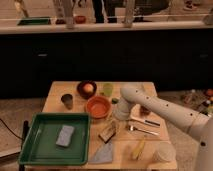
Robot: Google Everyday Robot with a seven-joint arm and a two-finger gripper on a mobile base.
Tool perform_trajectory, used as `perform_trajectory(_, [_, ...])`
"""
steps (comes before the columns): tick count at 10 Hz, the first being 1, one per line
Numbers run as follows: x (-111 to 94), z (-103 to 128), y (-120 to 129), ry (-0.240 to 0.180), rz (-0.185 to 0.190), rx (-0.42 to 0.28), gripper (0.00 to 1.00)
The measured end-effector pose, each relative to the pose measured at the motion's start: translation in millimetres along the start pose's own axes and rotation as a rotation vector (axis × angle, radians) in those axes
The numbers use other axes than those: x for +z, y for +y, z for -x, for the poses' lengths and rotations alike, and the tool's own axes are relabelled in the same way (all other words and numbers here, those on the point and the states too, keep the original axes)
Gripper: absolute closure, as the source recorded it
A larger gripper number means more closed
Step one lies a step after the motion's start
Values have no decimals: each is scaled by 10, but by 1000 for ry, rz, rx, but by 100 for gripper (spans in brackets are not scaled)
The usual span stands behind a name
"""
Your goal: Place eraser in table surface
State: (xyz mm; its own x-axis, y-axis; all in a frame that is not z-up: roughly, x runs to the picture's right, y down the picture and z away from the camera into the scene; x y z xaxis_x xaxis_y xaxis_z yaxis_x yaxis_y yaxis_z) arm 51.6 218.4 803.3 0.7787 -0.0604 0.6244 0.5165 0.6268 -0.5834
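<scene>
The small oblong tan-brown eraser [108, 132] lies on the light tan wooden tabletop [60, 90], just in front of the round orange bowl [98, 106], with the white arm's tool [116, 121] just beside it and right of that bowl, its grip impossible to tell.
</scene>
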Motion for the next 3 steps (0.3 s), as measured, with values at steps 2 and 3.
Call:
perform_trajectory(2, [-14, -36, 6, 6, -2, 8, 20])
perform_trajectory(3, [-45, -92, 29, 10, -7, 17, 20])
